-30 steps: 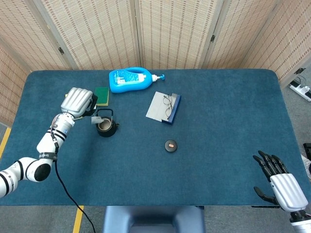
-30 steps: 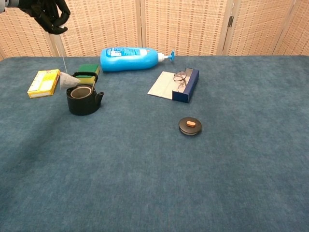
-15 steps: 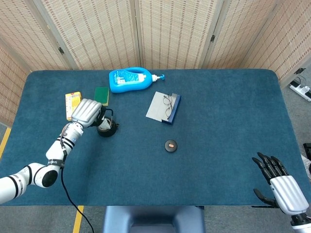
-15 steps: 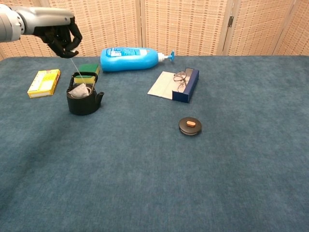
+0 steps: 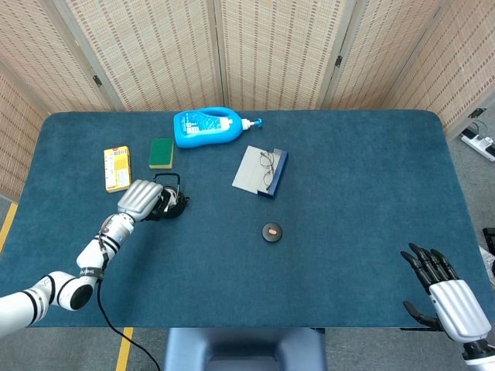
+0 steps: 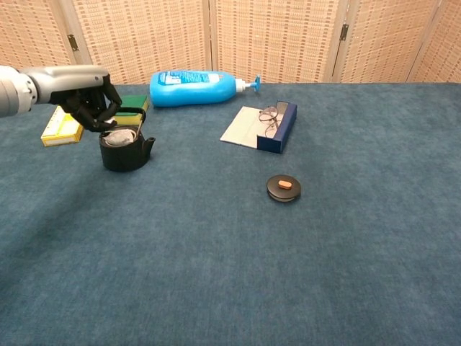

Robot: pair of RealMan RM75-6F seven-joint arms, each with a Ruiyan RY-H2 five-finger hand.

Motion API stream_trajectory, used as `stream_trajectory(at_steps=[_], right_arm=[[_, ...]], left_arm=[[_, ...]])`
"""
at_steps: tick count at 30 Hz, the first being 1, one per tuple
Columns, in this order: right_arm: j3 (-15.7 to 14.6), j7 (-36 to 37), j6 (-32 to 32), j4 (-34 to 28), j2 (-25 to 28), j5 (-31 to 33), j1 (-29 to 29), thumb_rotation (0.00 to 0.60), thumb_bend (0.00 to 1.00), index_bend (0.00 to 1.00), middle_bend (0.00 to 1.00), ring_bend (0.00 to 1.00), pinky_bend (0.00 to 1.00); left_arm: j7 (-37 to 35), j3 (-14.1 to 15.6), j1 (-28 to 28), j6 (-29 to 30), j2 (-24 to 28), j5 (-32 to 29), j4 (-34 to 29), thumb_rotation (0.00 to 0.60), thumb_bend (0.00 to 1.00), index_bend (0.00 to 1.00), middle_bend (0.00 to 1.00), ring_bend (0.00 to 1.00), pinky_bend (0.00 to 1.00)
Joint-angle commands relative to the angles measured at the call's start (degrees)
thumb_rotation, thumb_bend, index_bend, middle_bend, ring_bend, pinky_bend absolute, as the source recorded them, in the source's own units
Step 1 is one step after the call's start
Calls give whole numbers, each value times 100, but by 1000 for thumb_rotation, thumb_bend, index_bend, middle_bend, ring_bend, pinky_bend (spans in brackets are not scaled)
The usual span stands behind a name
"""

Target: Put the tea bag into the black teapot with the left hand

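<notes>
Nearest the robot, the right robot hand (image 5: 448, 290) hovers over the near right edge of the blue surface (image 6: 238, 267), fingers spread and holding nothing; it has no part in this job, so it sits well apart from everything. Further in, a small black disc with an orange spot (image 6: 284, 187) lies alone near the middle.

Beyond that on the left, the left robot hand (image 6: 92, 102) hangs low right over the black teapot (image 6: 125, 148), its fingers curled downward toward the opening. The tea bag (image 6: 121, 135) shows as a pale lump inside the pot's mouth, so it looks to be in the pot. Whether the fingers pinch its string is not clear, since the hand hides that spot in the head view. The low position makes sense as a way to lower the bag in without it swinging wide.

Behind the pot sit a green sponge (image 5: 162, 152) and a yellow box (image 5: 116, 168). Further right, glasses rest on an open case (image 6: 262, 127). Farthest back lies a blue bottle (image 6: 194, 87) on its side.
</notes>
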Motion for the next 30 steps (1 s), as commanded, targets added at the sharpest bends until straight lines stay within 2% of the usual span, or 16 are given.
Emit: stream_trajectory(at_steps=[1, 5, 8, 11, 17, 20, 27, 30], right_arm=[[-1, -17, -46, -4, -7, 11, 21, 600, 320, 0, 0, 0, 0], [-24, -74, -87, -26, -19, -38, 42, 600, 320, 0, 0, 0, 0], [-36, -93, -46, -34, -21, -75, 25, 600, 320, 0, 0, 0, 0], [-52, -96, -1, -32, -19, -109, 4, 600, 320, 0, 0, 0, 0], [-59, -80, 47, -5, -25, -132, -16, 600, 320, 0, 0, 0, 0], [-70, -110, 17, -10, -34, -149, -3, 600, 320, 0, 0, 0, 0], [-51, -117, 28, -21, -35, -99, -10, 600, 320, 0, 0, 0, 0], [-42, -98, 4, -17, -29, -72, 4, 600, 320, 0, 0, 0, 0]], left_arm=[[-370, 252, 289, 270, -22, 535, -76, 600, 529, 662, 1000, 1000, 1000], [-488, 342, 439, 508, 74, 864, -319, 600, 528, 654, 1000, 1000, 1000], [-355, 389, 492, 590, 92, 972, -385, 600, 528, 599, 1000, 1000, 1000], [-262, 368, 517, 601, 68, 938, -409, 600, 528, 539, 1000, 1000, 1000], [-221, 346, 576, 587, 26, 894, -403, 600, 528, 504, 1000, 1000, 1000], [-222, 323, 572, 536, -63, 866, -267, 600, 528, 437, 1000, 1000, 1000], [-307, 190, 511, 334, -239, 699, 89, 600, 479, 195, 1000, 1000, 1000], [-342, 191, 525, 305, -261, 704, 161, 600, 446, 144, 1000, 1000, 1000]])
